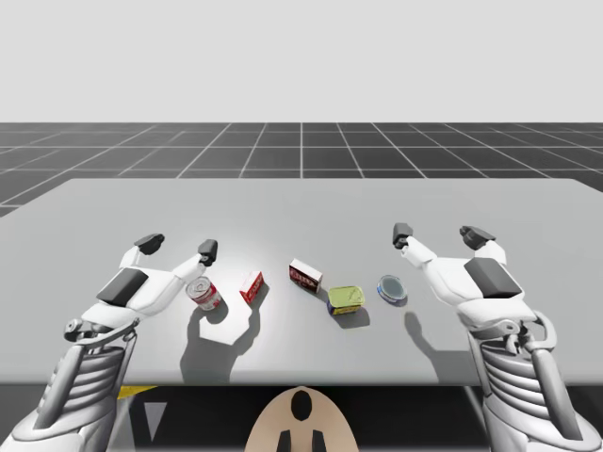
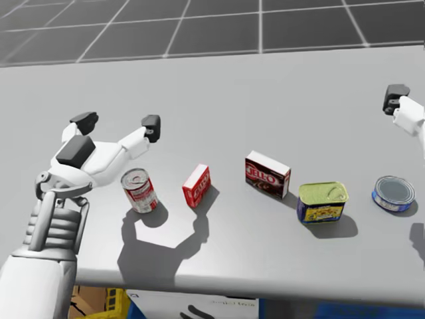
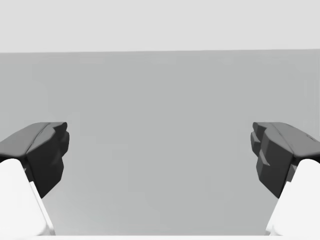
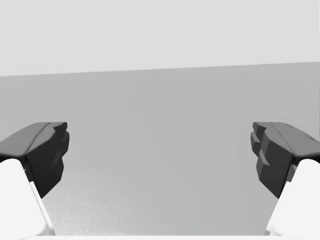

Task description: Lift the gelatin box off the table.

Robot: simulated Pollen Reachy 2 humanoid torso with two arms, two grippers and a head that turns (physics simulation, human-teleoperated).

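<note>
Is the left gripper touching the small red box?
Apart. The head view shows a plain stretch of bare table between the left gripper and the small red box.

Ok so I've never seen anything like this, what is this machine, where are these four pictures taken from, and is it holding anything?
It is a simulated robot torso with two arms, at a grey table. One picture comes from a camera high above the table, one from the robot's head, and two from cameras on its wrists, looking forward over bare table. On the table are a red-and-white can, a small red box, a dark brown box, a yellow-topped tin and a flat blue tin. The left gripper hangs near the can, the right gripper near the flat blue tin. Both are open and hold nothing.
</note>
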